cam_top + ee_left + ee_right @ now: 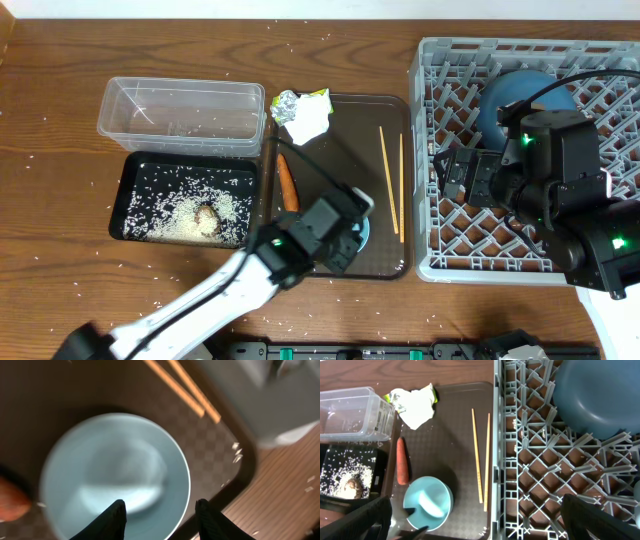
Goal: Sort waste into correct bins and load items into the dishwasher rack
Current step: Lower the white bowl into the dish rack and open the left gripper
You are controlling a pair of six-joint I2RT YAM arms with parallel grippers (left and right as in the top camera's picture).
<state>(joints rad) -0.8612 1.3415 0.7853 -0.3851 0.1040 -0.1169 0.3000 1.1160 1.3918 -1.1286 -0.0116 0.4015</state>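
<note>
Sits directly beneath the left pincer (160, 506), mouth up on the dark brown serving tray (210, 445): the small light-blue cup (115, 475). Looks round, smooth-walled and pale, with a lighter patch inside, though too blurred in the wrist view for any verdict on contents. Seems light and stiff, probably hard plastic or glazed ware, so likely slick under the fingers and apt to skid or tip if nudged from one side only. Calls for a hold on the rim wall, one finger inside and one outside, squeezed gently and lifted straight up; offers no handle. Left pincer partly spread, straddling the near part of the rim, clamped on nothing as far as can be seen. Beyond the cup from that pincer, toward the rack side: the wooden chopsticks (388, 180), lying side by side and apart from the cup. On the opposite side of that pincer, close by: the small orange carrot (287, 185). Right pincer (477, 510) spread wide and empty, hovering above the dishwasher rack (450, 240), with the dark blue plate (600, 395) ahead of it among the pegs, well away from the cup.
</note>
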